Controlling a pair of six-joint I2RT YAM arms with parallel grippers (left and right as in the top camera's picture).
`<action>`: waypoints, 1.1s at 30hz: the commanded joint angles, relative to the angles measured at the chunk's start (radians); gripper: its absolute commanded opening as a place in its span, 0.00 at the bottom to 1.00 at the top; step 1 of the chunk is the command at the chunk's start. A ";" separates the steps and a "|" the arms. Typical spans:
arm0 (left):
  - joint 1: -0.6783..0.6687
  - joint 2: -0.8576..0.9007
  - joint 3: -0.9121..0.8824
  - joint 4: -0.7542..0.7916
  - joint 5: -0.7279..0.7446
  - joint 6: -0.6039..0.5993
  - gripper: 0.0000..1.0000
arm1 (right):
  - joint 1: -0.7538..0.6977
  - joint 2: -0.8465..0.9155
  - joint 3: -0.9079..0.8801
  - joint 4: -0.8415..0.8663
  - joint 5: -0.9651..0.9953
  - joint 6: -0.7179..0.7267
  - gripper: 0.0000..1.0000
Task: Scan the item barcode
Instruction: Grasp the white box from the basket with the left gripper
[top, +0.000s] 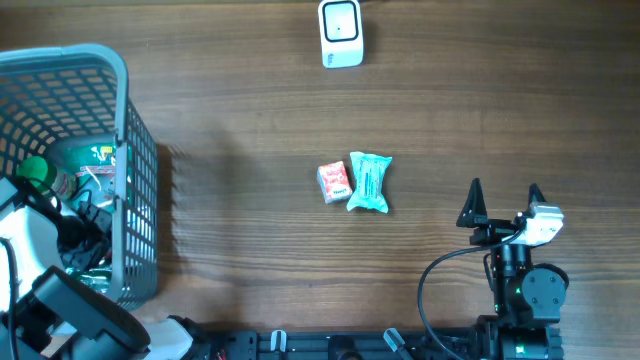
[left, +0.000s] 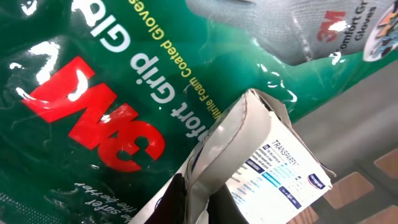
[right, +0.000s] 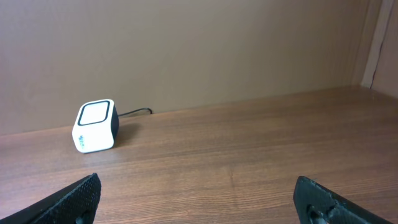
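- Left end effector (top: 82, 222) is down inside the basket (top: 125, 130), clenched apparently on a white carton (left: 267, 168), likely to lift it out; a glove packet (left: 124, 93) lies just beyond.
- Right end effector (top: 504, 205) is released and idle; the scanner (top: 341, 32) stands well ahead of it.

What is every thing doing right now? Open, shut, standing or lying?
Grey plastic basket: upright, things inside.
Left fingers: shut, down in the basket.
Right fingers: open, empty.
White cube scanner: upright on the table.
Small red packet: lying flat, touching the teal one.
Teal crinkly packet: lying flat.
Green glove pack: lying in the basket.
Small white box: flap torn open.
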 joint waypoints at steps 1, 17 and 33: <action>0.002 -0.003 0.019 -0.001 0.093 -0.030 0.04 | -0.003 -0.006 -0.001 0.005 -0.012 -0.020 1.00; 0.002 -0.024 0.271 -0.020 0.359 -0.033 0.04 | -0.003 -0.006 -0.001 0.006 -0.012 -0.020 1.00; 0.002 -0.299 0.602 0.008 0.500 -0.189 0.04 | -0.003 -0.006 -0.001 0.006 -0.012 -0.020 1.00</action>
